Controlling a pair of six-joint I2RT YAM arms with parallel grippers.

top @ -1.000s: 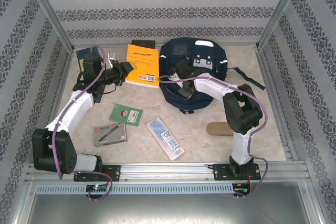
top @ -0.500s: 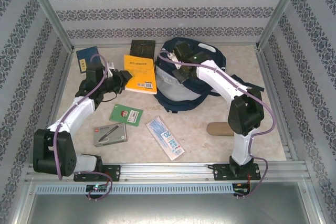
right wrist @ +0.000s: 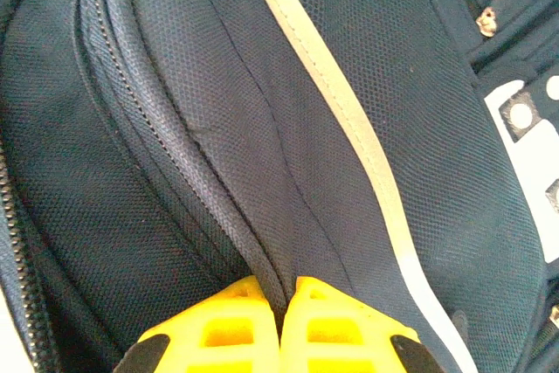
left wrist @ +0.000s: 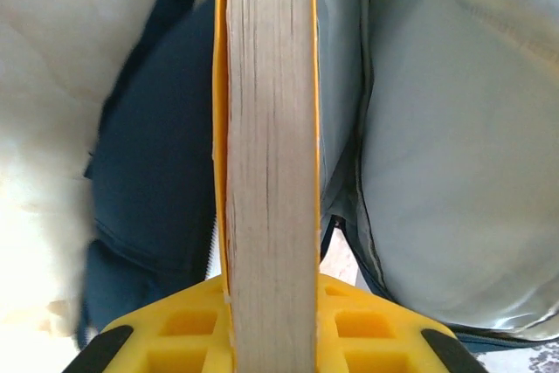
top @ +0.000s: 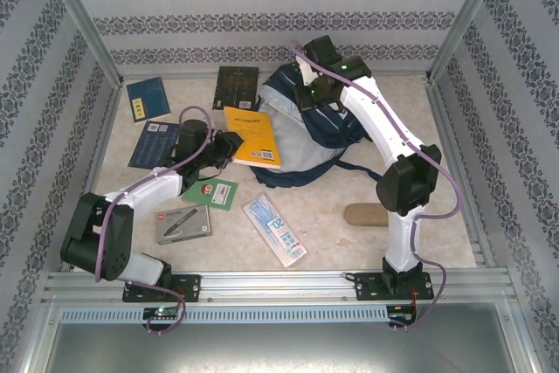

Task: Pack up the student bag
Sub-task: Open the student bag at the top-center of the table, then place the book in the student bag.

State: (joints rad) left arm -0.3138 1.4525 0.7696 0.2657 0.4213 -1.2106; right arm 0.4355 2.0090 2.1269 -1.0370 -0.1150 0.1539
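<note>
The bag (top: 325,127) lies at the far middle of the table (top: 336,246), its mouth turned towards the left and near side. My right pincer (right wrist: 278,293) is closed tight on a fold of the bag's navy top panel, just left of the white stripe (right wrist: 349,120). I hold it raised there so the top is pulled up and away from the bottom. That makes the opening gape and shows the pale grey lining (left wrist: 454,146).

My left pincer (top: 229,148) is clamped narrow on a yellow book (top: 253,135), a finger on each cover. From the wrist I look straight along the page edge, which points into the bag. I grip it at the near end so the far end can go in first, flat and edge-on. That looks to me the easiest way to slide a thick book between the layers. The front of the book is at the mouth, with lining to its right and navy cloth to its left. I cannot tell how far in it is.

As I judge it, packing has only begun. A green booklet (top: 210,191), a grey pen box (top: 183,224), a blue and white packet (top: 274,229) and dark books (top: 148,98) wait on the table to the left and near side.
</note>
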